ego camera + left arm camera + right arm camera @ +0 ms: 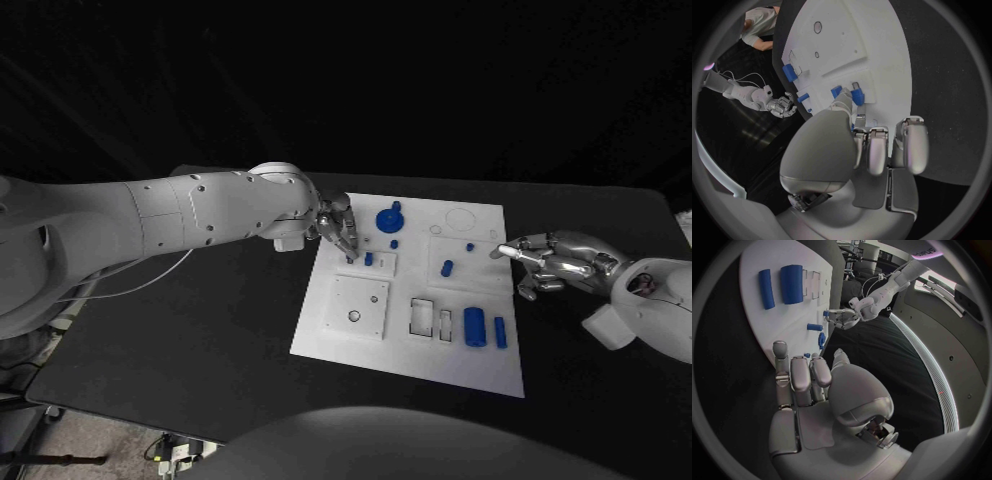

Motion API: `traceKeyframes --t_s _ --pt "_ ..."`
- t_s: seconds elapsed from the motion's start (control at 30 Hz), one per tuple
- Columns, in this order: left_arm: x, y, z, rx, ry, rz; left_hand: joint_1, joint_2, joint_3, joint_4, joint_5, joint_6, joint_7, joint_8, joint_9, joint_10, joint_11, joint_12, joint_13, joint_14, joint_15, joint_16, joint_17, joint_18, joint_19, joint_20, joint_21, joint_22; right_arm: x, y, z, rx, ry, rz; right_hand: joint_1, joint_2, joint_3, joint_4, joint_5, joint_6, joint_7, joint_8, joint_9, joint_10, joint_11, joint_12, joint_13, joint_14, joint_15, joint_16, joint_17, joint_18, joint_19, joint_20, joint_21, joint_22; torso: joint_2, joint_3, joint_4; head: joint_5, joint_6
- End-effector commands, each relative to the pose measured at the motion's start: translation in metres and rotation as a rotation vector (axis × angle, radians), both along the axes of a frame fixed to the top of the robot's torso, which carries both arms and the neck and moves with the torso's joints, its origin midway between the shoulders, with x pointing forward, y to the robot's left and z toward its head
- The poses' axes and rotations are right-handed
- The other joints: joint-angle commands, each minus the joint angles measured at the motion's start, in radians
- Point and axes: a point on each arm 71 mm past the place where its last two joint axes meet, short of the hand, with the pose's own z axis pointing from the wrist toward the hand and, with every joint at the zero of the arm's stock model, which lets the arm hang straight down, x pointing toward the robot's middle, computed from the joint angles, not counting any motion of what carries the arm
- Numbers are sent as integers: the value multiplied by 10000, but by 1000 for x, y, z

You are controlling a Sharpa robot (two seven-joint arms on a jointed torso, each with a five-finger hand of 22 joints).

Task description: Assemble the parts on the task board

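Observation:
The white task board (339, 338) lies in the middle of the table. My left hand (342, 232) hovers over its far left part with most fingers curled into the palm (879, 150). The thumb and one finger reach down around a small blue part (369, 259) that stands on a little square pad. I cannot tell whether they touch that part. A blue knob part (389, 218) stands just beyond the hand. My right hand (555, 262) holds nothing and sits at the board's right edge with its fingers (798, 375) loosely bent.
Small blue parts (447, 267) (394, 244) stand mid-board. A thick blue cylinder (475, 324) and a slim blue bar (500, 332) lie near the board's front right, beside rectangular slots (421, 316). A square plate with a hole (355, 316) sits at the front left.

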Motion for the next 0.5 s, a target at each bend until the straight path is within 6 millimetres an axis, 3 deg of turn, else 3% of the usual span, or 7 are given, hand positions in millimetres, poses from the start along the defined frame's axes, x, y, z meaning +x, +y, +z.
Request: traceKeyframes --t_s 0.03,0.5 --pt "-8 4 -15 486 688 -86 -65 4 -66 18 -39 -279 227 -122 -1391 1040 -40 23 2635 1033 -30 24 2632 135 166 -19 -49 2145 -1 2 -1 162 65 167 85 50 69 -2 48 44 15 -24 -16 -76 6 -56 -14 -39 -1 -34 87 207 -58 22 -65 494 1 0 -2 -12 2" --pt "-7 7 -16 533 766 4 41 90 -25 -17 68 -153 224 -37 -1393 1040 -42 23 2635 1033 -32 24 2632 137 164 -22 -62 2142 -1 1 -1 166 69 146 105 57 88 -13 63 49 14 -26 -20 -84 6 -59 -21 -42 0 -33 85 207 -63 22 -71 493 -1 2 3 -14 2"
